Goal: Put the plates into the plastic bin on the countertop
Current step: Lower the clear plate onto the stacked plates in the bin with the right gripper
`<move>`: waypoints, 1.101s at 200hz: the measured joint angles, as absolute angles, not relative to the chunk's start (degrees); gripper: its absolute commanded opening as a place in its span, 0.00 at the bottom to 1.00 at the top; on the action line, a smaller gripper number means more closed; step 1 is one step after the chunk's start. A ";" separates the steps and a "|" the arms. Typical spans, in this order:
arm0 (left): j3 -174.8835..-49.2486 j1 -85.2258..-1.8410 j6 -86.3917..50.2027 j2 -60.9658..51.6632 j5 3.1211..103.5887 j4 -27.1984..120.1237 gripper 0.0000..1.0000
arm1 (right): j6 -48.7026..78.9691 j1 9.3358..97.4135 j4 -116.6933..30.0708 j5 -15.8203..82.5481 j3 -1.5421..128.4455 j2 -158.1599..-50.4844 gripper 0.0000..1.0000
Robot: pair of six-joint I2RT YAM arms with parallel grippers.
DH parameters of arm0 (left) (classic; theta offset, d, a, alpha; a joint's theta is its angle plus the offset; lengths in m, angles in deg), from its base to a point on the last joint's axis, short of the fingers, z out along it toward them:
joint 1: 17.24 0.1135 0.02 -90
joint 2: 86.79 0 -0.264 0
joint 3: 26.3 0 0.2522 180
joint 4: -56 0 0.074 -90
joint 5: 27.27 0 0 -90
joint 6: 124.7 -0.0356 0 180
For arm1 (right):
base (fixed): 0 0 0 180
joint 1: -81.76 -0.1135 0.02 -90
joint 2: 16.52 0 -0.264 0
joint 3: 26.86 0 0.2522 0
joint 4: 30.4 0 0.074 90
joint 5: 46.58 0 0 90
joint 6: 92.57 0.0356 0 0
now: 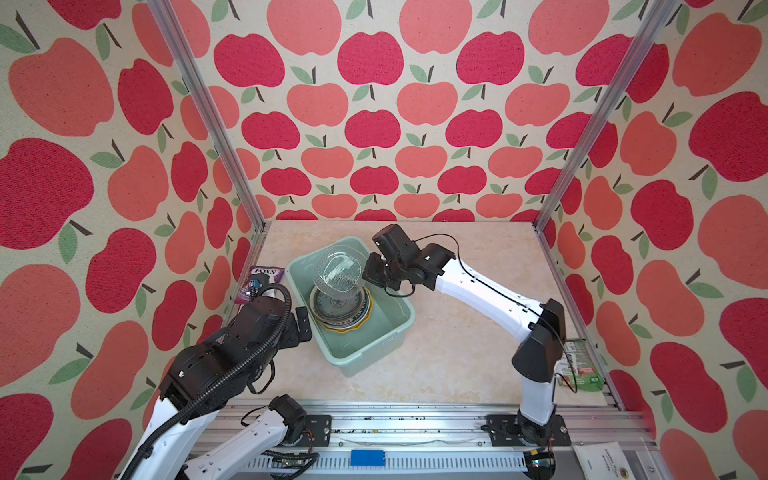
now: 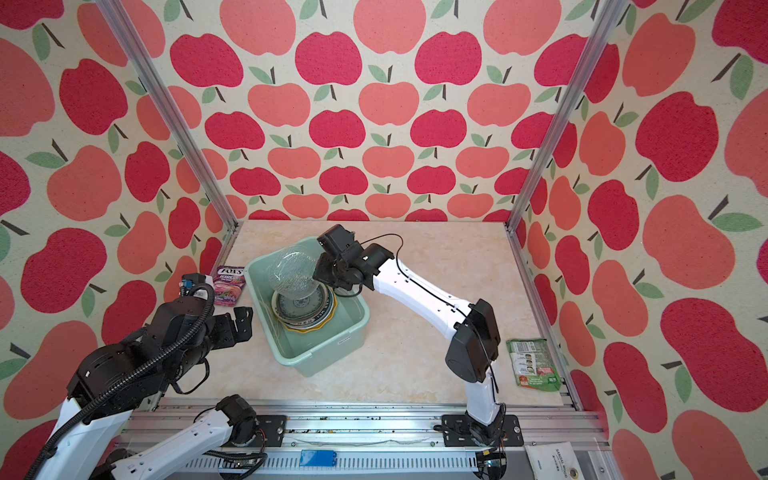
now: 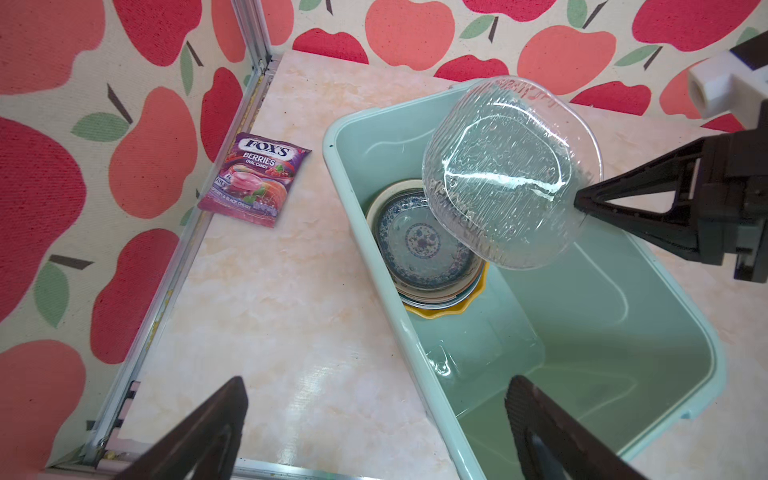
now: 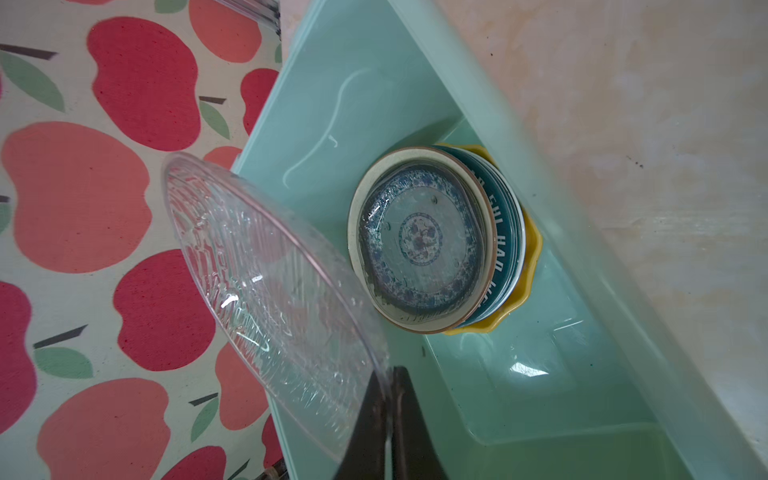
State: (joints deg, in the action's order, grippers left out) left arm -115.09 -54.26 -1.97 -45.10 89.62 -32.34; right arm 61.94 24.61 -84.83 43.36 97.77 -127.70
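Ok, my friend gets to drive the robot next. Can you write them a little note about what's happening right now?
Right gripper: shut on the rim of the glass plate, holding it tilted above the stack in the plastic bin.
Left gripper: open and empty, by the bin's left wall.
Done: a stack of plates lies in the bin, with the yellow plate at the bottom and the blue-patterned plate near the top.
Left: lower the glass plate onto the stack and let go. No other plates are in view on the countertop, only a candy packet and a green packet.
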 measured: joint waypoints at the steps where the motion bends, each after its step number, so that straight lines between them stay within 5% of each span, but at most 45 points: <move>1: -115.00 -54.21 -1.97 -45.15 89.80 -32.39 0.99 | 61.99 24.42 -85.07 43.51 98.05 -128.05 0.00; 57: -111.11 -53.23 -3.11 -46.52 92.70 -32.08 0.99 | 64.44 19.76 -94.38 51.19 109.92 -136.94 0.00; 181: -106.72 -52.68 -10.58 -48.23 90.28 -21.70 0.99 | 68.39 20.79 -96.96 53.94 111.21 -144.33 0.01; 220: -106.48 -52.23 -11.94 -48.23 90.08 -20.52 0.99 | 68.57 20.92 -95.91 52.96 113.83 -146.25 0.10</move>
